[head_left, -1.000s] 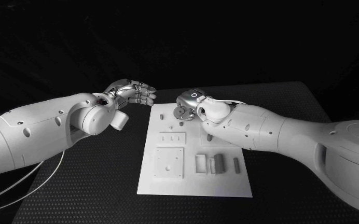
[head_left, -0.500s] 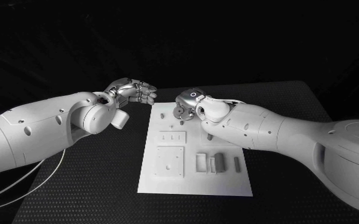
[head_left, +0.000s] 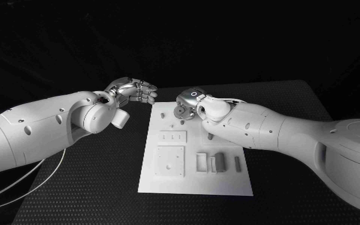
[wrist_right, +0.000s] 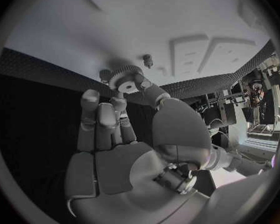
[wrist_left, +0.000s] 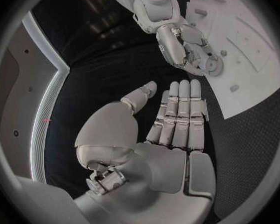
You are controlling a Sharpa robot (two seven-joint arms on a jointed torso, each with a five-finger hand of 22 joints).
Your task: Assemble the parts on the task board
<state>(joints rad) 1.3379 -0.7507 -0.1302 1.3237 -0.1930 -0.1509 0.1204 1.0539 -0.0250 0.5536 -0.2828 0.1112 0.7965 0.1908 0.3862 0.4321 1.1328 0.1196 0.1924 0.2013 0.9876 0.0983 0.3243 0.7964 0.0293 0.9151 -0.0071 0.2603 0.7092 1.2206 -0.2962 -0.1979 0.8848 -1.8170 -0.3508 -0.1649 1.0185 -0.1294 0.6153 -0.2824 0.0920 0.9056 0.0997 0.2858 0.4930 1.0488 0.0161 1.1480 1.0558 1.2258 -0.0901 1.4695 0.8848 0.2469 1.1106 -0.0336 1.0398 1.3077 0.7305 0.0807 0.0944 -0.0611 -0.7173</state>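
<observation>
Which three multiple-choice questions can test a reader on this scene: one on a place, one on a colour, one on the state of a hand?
1. Where on the task board is the right hand working?
A. far end
B. near end
C. off the board

2. What colour is the table?
A. white
B. black
C. blue

3. What is the left hand doing?
A. holding the gear
B. pressing on the board
C. holding nothing

Answers: 1 A, the hand is at the board's far edge in the head view. 2 B, dark surface surrounds the white board. 3 C, the left wrist view shows bare palm and straight fingers; the gear is in the right hand.
</observation>
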